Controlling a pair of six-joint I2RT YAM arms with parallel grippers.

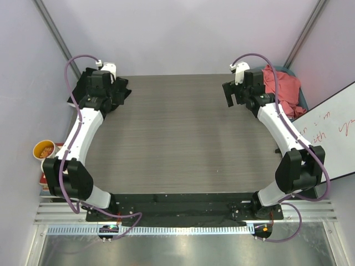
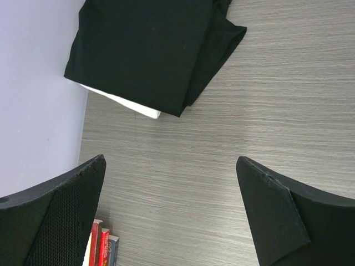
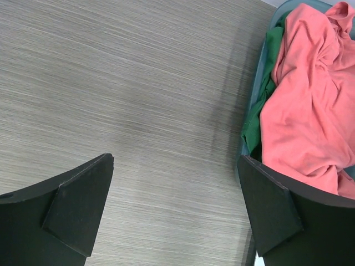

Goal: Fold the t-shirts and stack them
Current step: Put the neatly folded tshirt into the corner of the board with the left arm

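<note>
The right gripper [image 3: 175,166] is held with its fingers spread wide and nothing between them, above the bare counter [image 3: 111,83] just beside the bin [image 3: 276,12]. The left gripper [image 2: 171,177] is likewise spread and empty, near the stack at the far left corner.

The step in hand is judged to be the fetching of the next garment. A reach over the bin's rim by the right gripper is called for, then a pinch on a raised fold of the coral-pink tee [image 3: 310,100], so that it can be lifted out and spread on the counter for folding.

The coral-pink tee is seen crumpled in loose folds in the bin, with a green garment [image 3: 266,94] tucked beside it. The black tee [image 2: 150,50] is folded into a neat rectangle and laid on the folded white tee [image 2: 125,102], of which only one edge is shown.
</note>
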